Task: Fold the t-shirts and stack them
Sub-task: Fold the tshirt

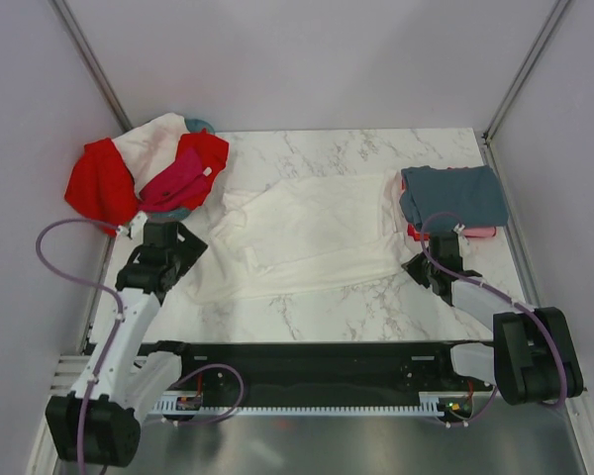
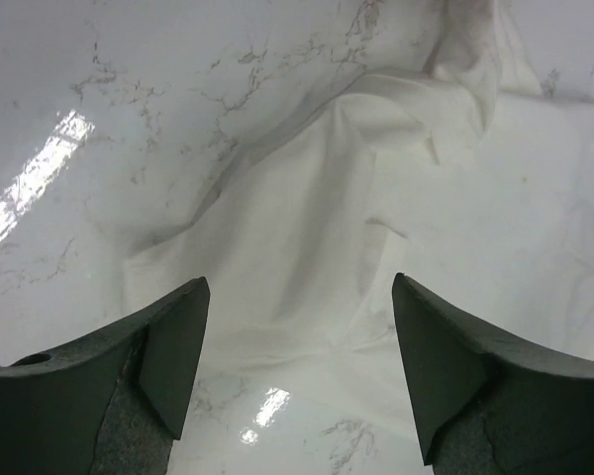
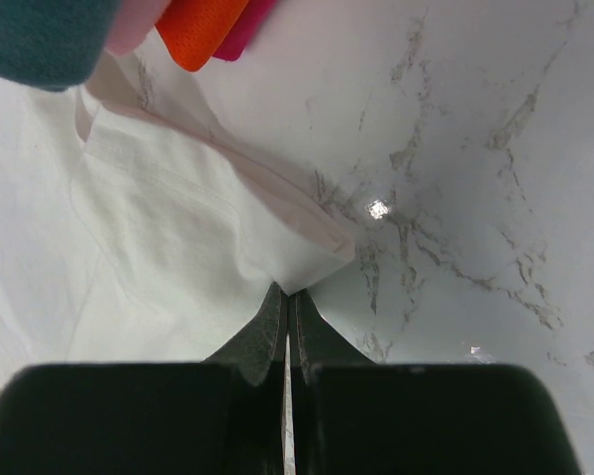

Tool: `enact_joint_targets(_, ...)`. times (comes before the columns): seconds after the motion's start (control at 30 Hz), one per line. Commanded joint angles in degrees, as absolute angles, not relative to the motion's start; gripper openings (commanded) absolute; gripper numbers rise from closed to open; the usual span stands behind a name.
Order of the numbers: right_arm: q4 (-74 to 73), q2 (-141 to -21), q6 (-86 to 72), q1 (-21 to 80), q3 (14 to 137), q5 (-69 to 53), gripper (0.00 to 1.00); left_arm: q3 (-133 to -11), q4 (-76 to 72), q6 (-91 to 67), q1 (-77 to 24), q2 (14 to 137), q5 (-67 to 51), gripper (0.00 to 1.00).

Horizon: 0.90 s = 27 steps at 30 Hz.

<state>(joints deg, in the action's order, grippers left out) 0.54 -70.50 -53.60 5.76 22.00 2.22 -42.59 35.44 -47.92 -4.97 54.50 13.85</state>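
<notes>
White t-shirt (image 1: 307,233) lies spread mid-table, wrinkled. Likely light and limp, so it will sag and drag; best gripped at corners or hem. Right gripper (image 3: 287,295) looks pinched shut on its near right corner. Left gripper (image 2: 298,297) has fingers apart over the left hem. Folded stack (image 1: 453,196) hides its lower shirts, and the basket (image 1: 199,126) is mostly buried.

The heaped shirts (image 1: 104,180) hid most of the basket (image 1: 202,126); the white shirt (image 3: 158,228)'s corner lay hidden between the right fingers (image 3: 259,336), perhaps pinched there.
</notes>
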Motion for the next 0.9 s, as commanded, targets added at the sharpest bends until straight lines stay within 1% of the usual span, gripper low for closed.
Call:
enact_joint_targets(0.0, -4.7, -71.8, -53.1, 5.4, 20.4, 2.9, 0.0, -36.8, 39.5, -58.1, -4.9, 45.8, 11.7, 0.81)
enact_joint_targets(0.13, -3.3, -70.2, -54.8, 5.4, 19.1, 2.5, 0.0, -28.5, 37.5, -65.6, -4.9, 39.1, 7.8, 0.77)
enact_joint_targets(0.4, -2.5, -67.5, -56.8, 5.4, 17.2, 2.4, 0.0, -19.9, 32.6, -75.7, -5.0, 39.8, 4.8, 0.72)
enact_joint_targets(0.73, -2.5, -66.9, -57.0, 5.4, 16.7, 2.2, 0.0, -11.8, 29.8, -83.8, -5.0, 33.8, 8.9, 0.57)
enact_joint_targets(0.8, -2.8, -66.8, -57.0, 5.4, 16.7, 2.3, 0.0, -10.6, 28.2, -85.5, -5.0, 33.7, 9.5, 0.56)
enact_joint_targets(0.87, -2.8, -66.6, -57.0, 5.4, 16.6, 2.4, 0.0, -8.4, 24.1, -86.1, -5.0, 33.8, 9.2, 0.48)
